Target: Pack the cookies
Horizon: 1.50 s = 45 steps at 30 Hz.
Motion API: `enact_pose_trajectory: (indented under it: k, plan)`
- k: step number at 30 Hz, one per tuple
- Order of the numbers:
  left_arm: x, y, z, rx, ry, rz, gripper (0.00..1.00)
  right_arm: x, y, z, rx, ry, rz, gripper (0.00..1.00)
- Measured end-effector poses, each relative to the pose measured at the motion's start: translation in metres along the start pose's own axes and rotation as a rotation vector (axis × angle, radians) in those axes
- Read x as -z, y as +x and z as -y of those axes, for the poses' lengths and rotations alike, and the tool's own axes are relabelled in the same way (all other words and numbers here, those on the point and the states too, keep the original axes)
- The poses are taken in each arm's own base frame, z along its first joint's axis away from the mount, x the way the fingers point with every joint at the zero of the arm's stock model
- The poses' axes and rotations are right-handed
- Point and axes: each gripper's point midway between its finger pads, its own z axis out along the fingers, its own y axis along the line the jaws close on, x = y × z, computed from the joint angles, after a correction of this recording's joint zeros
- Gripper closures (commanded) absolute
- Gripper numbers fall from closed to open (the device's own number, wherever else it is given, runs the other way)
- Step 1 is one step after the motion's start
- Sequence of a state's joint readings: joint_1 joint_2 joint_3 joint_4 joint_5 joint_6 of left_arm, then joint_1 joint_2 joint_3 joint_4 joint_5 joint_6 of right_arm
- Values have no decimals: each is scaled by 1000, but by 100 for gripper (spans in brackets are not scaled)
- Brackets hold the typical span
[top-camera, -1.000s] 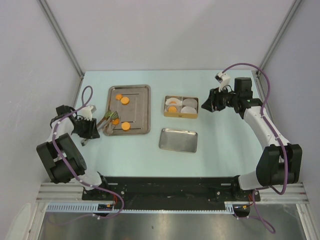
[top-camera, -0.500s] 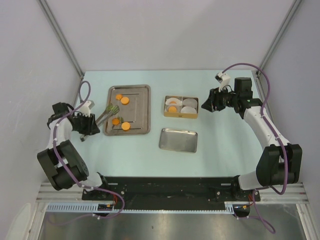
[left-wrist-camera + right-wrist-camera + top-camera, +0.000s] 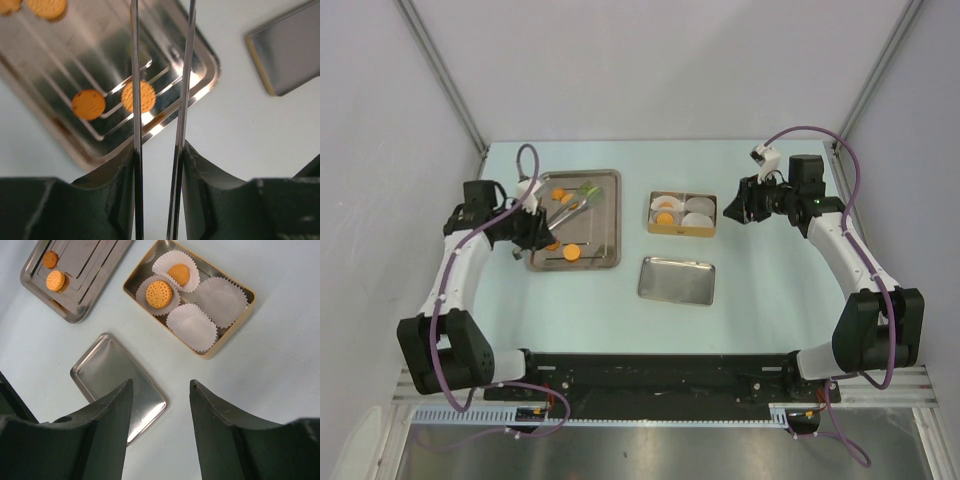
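Note:
Orange cookies lie on the steel tray [image 3: 605, 215]: two [image 3: 558, 194] at the far left, two [image 3: 571, 253] at the near edge. My left gripper [image 3: 527, 225] is shut on metal tongs [image 3: 572, 202] whose greenish tips reach over the tray's far part. In the left wrist view the gripper [image 3: 159, 150] holds the tong arms [image 3: 134, 75] apart above a cookie [image 3: 145, 96], with another cookie [image 3: 89, 104] beside it. Part of the cookie and the tray show between the arms. The gold box [image 3: 714, 212] holds paper liners, two with cookies [image 3: 159, 294] [image 3: 178, 273]. My right gripper [image 3: 732, 207] [image 3: 161, 385] is open and empty, right of the box.
A silver lid [image 3: 677, 280] [image 3: 117, 377] lies flat near the box's front. The tray [image 3: 85, 270] with two of its cookies [image 3: 55, 280] also shows in the right wrist view. Grey walls and frame posts enclose the table.
My left arm has swung from the table's left edge toward the far side, carrying the tongs over the tray. The right arm has not moved.

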<state>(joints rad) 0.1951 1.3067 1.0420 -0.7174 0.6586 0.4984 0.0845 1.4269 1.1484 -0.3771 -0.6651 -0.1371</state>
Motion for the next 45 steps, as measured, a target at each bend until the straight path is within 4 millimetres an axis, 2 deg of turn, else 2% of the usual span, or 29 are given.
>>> enact_pose_trajectory:
  k: [8,11,14,21,25,28,33,45]
  plan:
    - [-41,-60,67,-152,112,32,60,0,0,5,7,26,-2,47]
    - [-65,-80,92,-199,157,25,60,0,1,8,8,44,-3,47]
    - [-95,-92,108,-232,183,1,60,1,1,13,9,69,-5,48]
    - [-156,-94,126,-266,197,-81,60,5,-1,23,17,125,1,48]
    - [-176,-95,130,-282,192,-106,60,7,-2,28,14,145,4,48]
    - [-188,-103,132,-294,188,-105,60,8,-2,31,11,151,6,48]
    - [-201,-107,133,-302,188,-108,60,10,-2,33,7,158,9,48]
    - [-217,-90,150,-321,215,-152,59,11,-3,35,6,161,11,48]
